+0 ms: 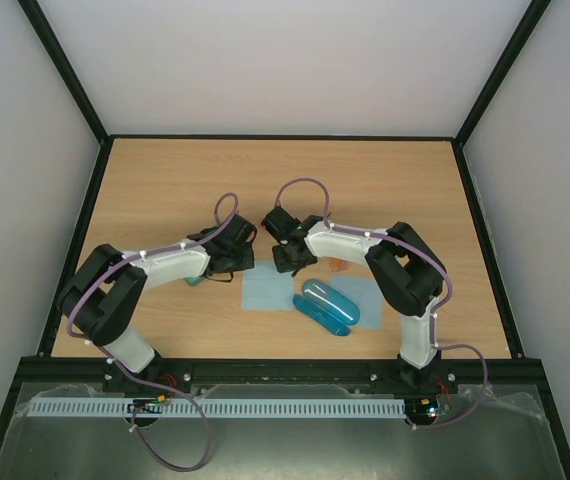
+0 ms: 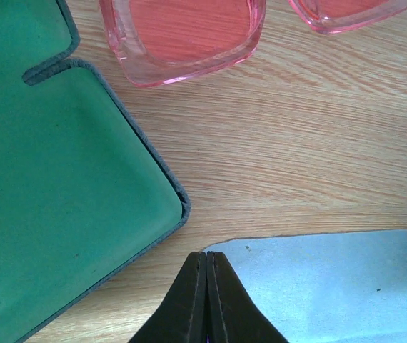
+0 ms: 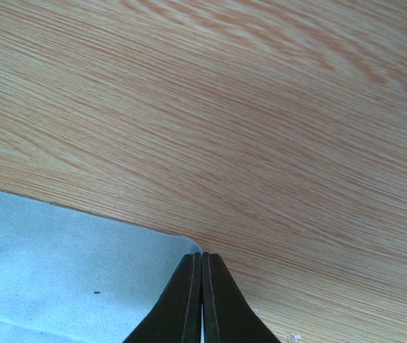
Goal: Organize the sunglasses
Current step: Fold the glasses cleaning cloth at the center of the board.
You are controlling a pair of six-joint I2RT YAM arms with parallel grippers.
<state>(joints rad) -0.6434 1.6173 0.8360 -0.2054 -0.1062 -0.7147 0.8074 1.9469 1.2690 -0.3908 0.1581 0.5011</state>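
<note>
Wooden table below: my left hand and right hand are both pinched shut, each at a pale blue square cloth corner; pink translucent-lens sunglasses lie beside the green oblong case.

Red-pink translucent sunglasses, green case, pale blue cloth, blue case, light wood-grain table

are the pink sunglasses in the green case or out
Out: in the left wrist view the pink sunglasses lie on the wooden table beside the green case, not inside it.
</note>
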